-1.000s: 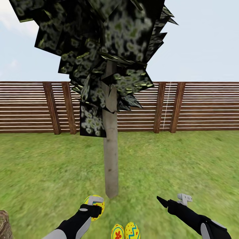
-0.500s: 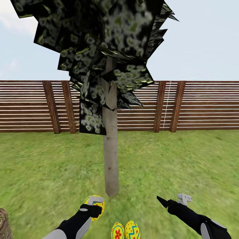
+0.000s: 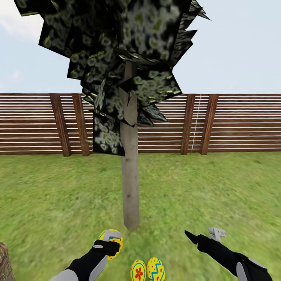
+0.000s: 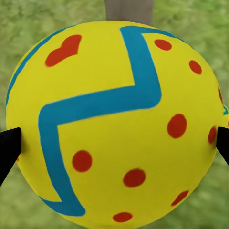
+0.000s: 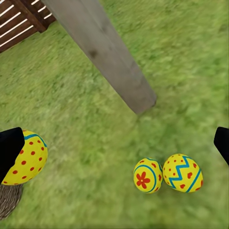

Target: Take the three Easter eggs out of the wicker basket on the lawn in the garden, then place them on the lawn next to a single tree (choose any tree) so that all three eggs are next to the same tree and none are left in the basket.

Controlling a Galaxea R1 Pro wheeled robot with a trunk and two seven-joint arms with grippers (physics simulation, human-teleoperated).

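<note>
- The red-dotted egg (image 3: 112,242) is clamped in the left gripper (image 3: 109,242), held above the lawn (image 3: 58,195) just short of the tree trunk (image 3: 130,183); the left wrist view shows fingertips (image 4: 8,150) pressing both its sides.
- The red-flower egg (image 3: 138,270) and the blue-zigzag egg (image 3: 155,269) lie touching on the grass near the trunk's base.
- The right gripper (image 3: 201,234) hangs spread apart, holding nothing.
- The wicker basket (image 3: 4,263) sits at the near left.
- A slatted fence (image 3: 242,123) stands behind.

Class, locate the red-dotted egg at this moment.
In the head view the red-dotted egg is held in the left tool, low and left of the tree, apart from the two eggs on the lawn.
</note>
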